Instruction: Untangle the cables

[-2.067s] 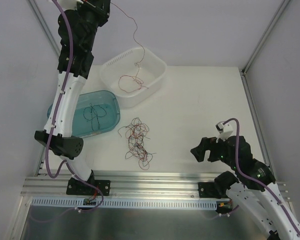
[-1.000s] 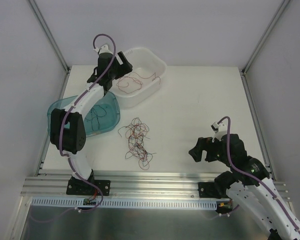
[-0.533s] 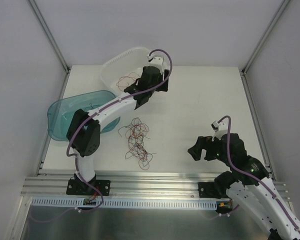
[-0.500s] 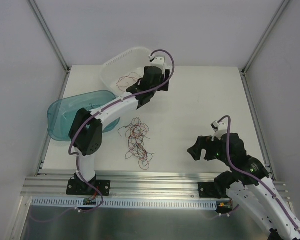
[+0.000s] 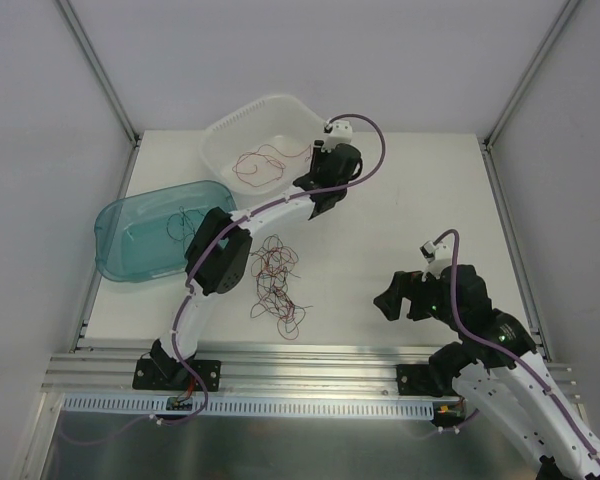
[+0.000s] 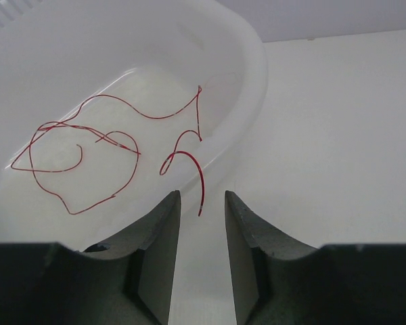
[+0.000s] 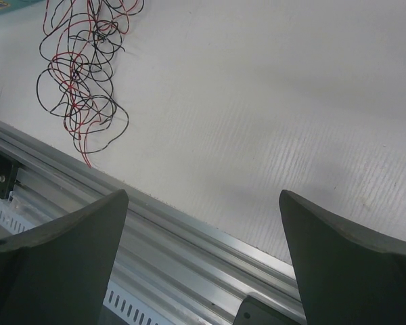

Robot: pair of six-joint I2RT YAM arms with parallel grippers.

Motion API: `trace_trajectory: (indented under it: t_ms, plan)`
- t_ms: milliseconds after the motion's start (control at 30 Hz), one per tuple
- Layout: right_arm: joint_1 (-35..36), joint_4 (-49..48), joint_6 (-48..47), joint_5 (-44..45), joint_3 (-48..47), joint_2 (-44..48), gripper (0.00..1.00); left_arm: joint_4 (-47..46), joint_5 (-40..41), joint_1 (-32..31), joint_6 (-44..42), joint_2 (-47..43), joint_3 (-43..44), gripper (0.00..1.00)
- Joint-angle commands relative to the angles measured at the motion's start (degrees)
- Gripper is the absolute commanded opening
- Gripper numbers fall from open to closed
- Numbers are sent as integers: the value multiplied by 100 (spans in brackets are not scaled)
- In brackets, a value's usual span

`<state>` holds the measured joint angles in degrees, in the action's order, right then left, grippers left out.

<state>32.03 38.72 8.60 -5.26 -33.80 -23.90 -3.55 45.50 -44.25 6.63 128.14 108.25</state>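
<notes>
A tangle of thin red and black cables lies on the white table near the middle; it also shows in the right wrist view. Loose red cables lie in the white tub, seen close in the left wrist view. My left gripper hovers at the tub's right rim. In the wrist view it is slightly open and empty, with a red wire end lying past its tips. My right gripper is wide open and empty, right of the tangle.
A teal tub holding a few dark wires sits left of the tangle. An aluminium rail runs along the table's near edge and shows in the right wrist view. Frame posts stand at the back corners.
My left arm came down from high above the white tub and swung right to its right rim. The red wire it held up now lies in the tub. The right arm barely moved.
</notes>
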Motion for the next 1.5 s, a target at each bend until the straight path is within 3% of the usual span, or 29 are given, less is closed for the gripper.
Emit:
trace_trajectory:
  t_ms: [0,667,800,1067,1467]
  plan:
    - [22,-224,80,-90,-13,43,100,-102,530,-49,57,36,311,33]
    - [22,-260,72,-107,67,96,100,-93,610,-49,-39,467,513,30]
    - [14,-233,80,-98,84,114,100,-102,654,-49,-92,467,513,24]
    - [14,-216,63,-90,67,131,100,-84,689,4,-162,423,522,0]
    - [14,-312,10,-63,93,87,100,195,531,145,-5,-490,-58,0]
